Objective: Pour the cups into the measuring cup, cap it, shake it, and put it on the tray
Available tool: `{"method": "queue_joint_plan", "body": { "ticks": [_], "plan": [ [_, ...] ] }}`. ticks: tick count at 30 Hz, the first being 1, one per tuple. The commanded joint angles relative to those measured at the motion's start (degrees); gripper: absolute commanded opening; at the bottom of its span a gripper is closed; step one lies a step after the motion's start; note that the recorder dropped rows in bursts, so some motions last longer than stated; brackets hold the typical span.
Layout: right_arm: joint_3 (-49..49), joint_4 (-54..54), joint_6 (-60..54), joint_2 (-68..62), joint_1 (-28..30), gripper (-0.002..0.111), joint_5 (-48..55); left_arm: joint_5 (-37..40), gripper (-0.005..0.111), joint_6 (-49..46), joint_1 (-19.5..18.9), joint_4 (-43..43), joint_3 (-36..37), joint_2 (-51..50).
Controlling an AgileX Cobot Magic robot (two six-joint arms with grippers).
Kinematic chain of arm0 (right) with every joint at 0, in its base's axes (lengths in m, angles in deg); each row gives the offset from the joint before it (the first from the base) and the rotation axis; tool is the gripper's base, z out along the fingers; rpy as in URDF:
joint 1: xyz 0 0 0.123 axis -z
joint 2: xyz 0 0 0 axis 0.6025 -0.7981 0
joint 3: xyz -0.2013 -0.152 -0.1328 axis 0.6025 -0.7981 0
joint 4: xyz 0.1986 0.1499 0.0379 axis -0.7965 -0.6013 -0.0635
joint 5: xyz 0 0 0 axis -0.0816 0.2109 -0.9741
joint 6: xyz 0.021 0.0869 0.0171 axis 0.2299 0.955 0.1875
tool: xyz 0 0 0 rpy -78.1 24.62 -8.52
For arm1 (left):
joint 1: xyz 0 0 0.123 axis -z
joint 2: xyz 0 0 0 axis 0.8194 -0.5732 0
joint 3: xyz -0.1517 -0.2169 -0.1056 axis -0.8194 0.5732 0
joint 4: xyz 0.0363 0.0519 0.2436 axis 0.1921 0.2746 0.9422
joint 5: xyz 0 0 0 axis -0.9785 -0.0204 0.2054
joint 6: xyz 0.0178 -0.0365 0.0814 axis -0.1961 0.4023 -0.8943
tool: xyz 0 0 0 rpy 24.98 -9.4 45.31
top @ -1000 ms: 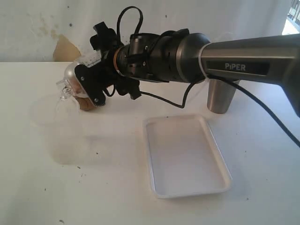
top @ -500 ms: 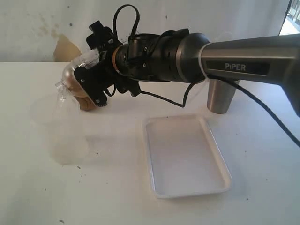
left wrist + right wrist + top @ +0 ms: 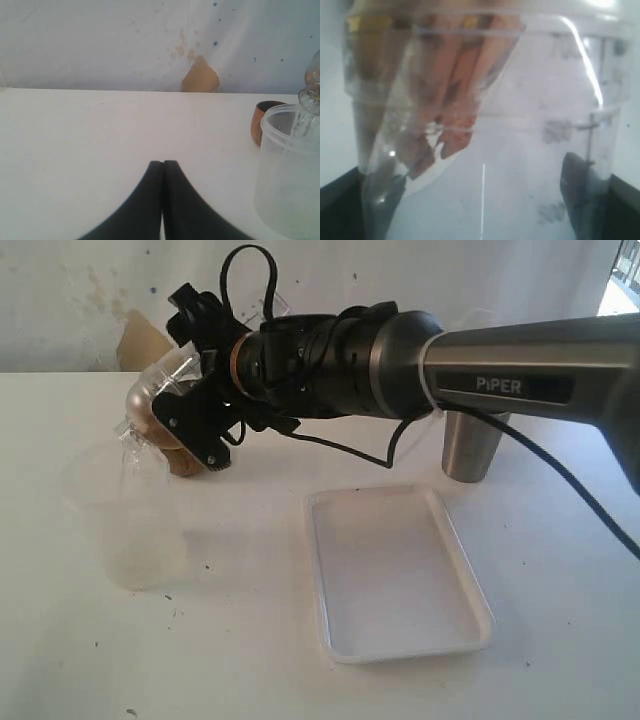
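1. Plainly the biggest thing in sight, the right arm (image 3: 500, 370) stretches level from the right edge across the white table (image 3: 250, 660) to the far left. Its wrist is rolled so the right gripper (image 3: 190, 390) points down and left. Against a second ago the wrist has turned further and the gripper sits a little higher and further left.
2. The tray (image 3: 390, 570) lies flat near the front right of centre, bare, and has not shifted.
3. A frosted cup (image 3: 125, 530) stands upright at the left, directly under the gripper's load; its outline reads more sharply than before (why, the frames do not say).
4. The measuring cup (image 3: 165, 375) is off the table, pinched across its clear body between the right gripper's widely spread fingers. It is tilted steeply mouth-down, more steeply than a second ago.
5. The steel tumbler (image 3: 470, 445) stands upright behind the tray's far right corner, partly hidden by the arm, where it was.
6. The wooden cup (image 3: 183, 462) sits on the table just behind the gripper, near the frosted cup.
7. The cap (image 3: 140, 405) is on the measuring cup, its narrow neck aimed down into the frosted cup's mouth.
8. The left gripper (image 3: 163, 200) has its fingers pressed together on nothing, over bare table.
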Motion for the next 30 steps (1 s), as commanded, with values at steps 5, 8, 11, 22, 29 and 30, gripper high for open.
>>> {"method": "queue_joint_plan", "body": {
  "ticks": [5, 8, 11, 22, 29, 30],
  "plan": [
    [0.62, 1.71, -0.1, 0.95, -0.32, 0.0, -1.65, -0.54, 0.0, 0.19, 0.05, 0.16, 0.26, 0.28],
    [0.62, 1.72, -0.1, 0.95, -0.32, 0.0, -1.87, -0.54, 0.0, 0.19, 0.05, 0.16, 0.26, 0.28],
    [0.62, 1.72, -1.21, 0.95, -0.32, 0.0, -1.99, -0.54, 0.0, 0.19, 0.05, 0.16, 0.26, 0.28],
    [0.62, 1.72, -2.65, 1.06, -0.32, 0.0, -2.13, -0.54, 0.0, 0.19, 0.05, 0.16, 0.26, 0.28],
    [0.62, 1.72, -4.08, 1.06, -0.32, 0.0, -2.12, -0.54, 0.0, 0.19, 0.05, 0.16, 0.26, 0.28],
    [0.62, 1.72, -4.2, 1.06, -0.32, 0.0, -2.12, -0.54, 0.0, 0.19, 0.05, 0.16, 0.26, 0.28]
  ]
}}
